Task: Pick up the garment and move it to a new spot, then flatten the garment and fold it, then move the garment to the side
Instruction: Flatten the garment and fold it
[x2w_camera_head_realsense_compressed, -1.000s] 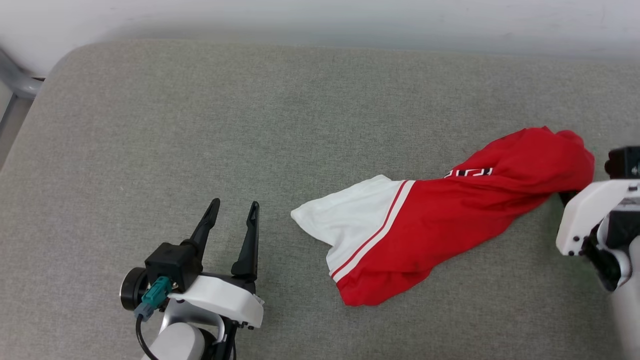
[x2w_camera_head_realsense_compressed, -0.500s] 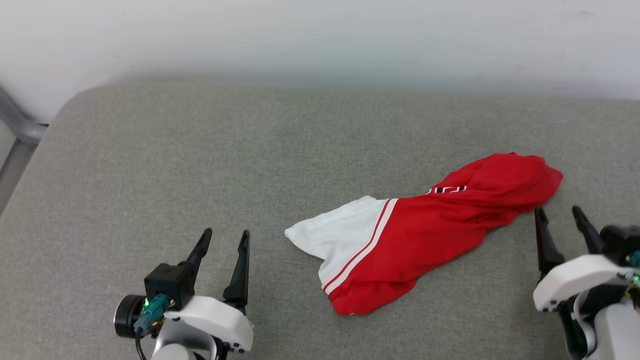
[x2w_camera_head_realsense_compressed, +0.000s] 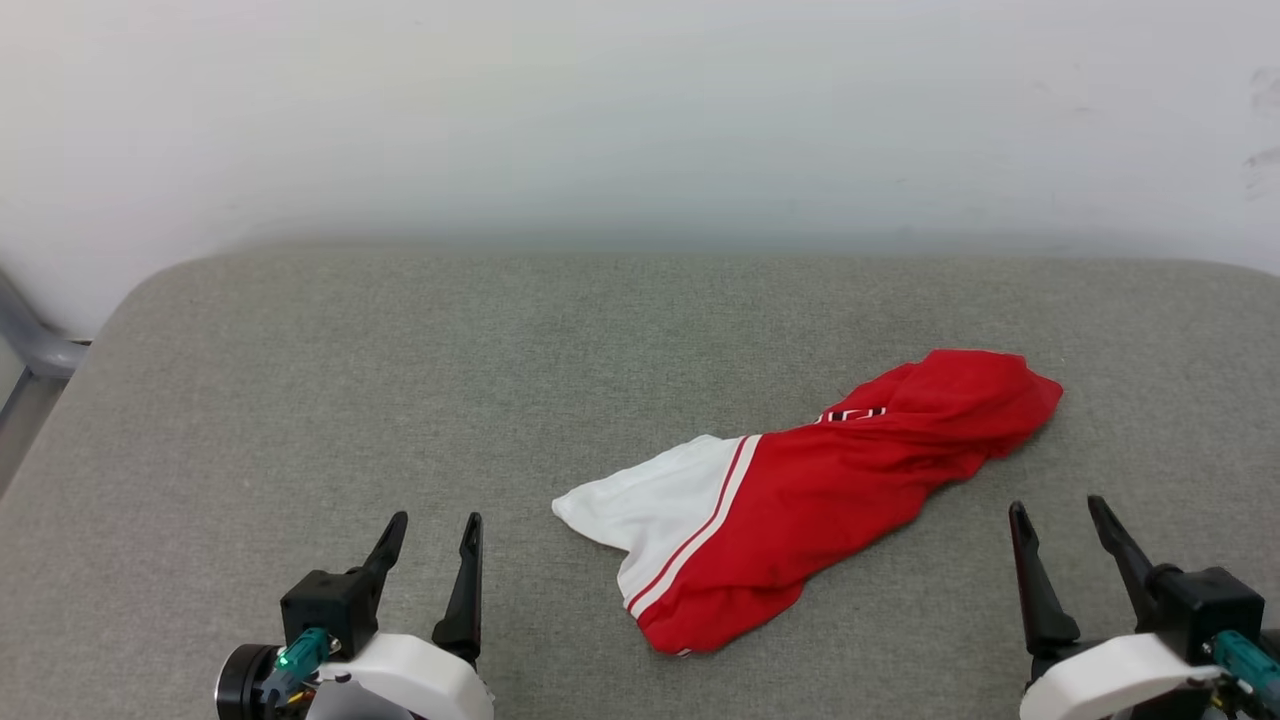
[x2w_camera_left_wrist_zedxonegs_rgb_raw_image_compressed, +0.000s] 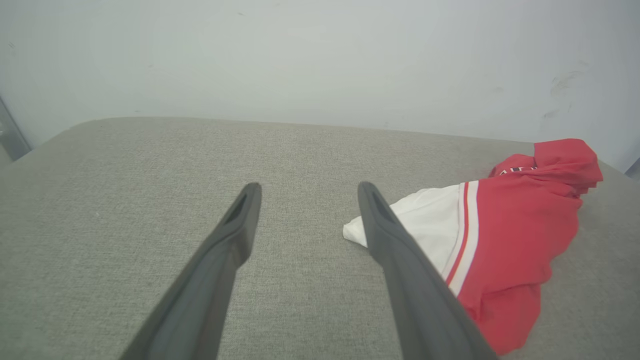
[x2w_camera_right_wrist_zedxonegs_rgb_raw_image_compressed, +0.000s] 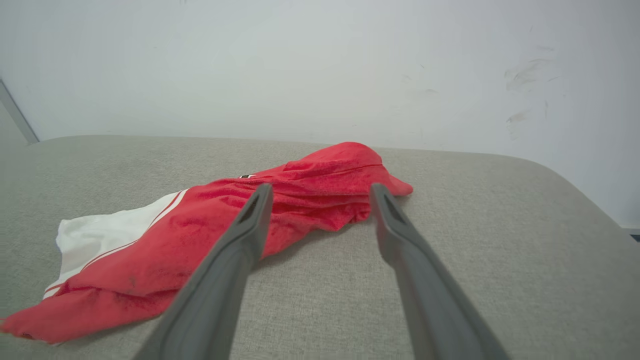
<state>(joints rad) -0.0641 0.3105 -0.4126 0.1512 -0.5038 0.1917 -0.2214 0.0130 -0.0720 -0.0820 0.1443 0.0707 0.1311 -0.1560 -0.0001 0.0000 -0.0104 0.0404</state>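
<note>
On the grey cushion (x2w_camera_head_realsense_compressed: 400, 380), the garment (x2w_camera_head_realsense_compressed: 820, 490) lies crumpled right of centre, not yet flattened or folded, while the left gripper (x2w_camera_head_realsense_compressed: 436, 520) and right gripper (x2w_camera_head_realsense_compressed: 1056, 505) both stand spread and empty, clear of it

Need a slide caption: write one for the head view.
Crumpled red-and-white garment lies on the grey cushion, untouched, between open left pincer and open right pincer.

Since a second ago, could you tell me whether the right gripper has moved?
Yes. The right gripper was at the garment's right end; now it stands open, drawn back toward the robot, clear of it.
</note>
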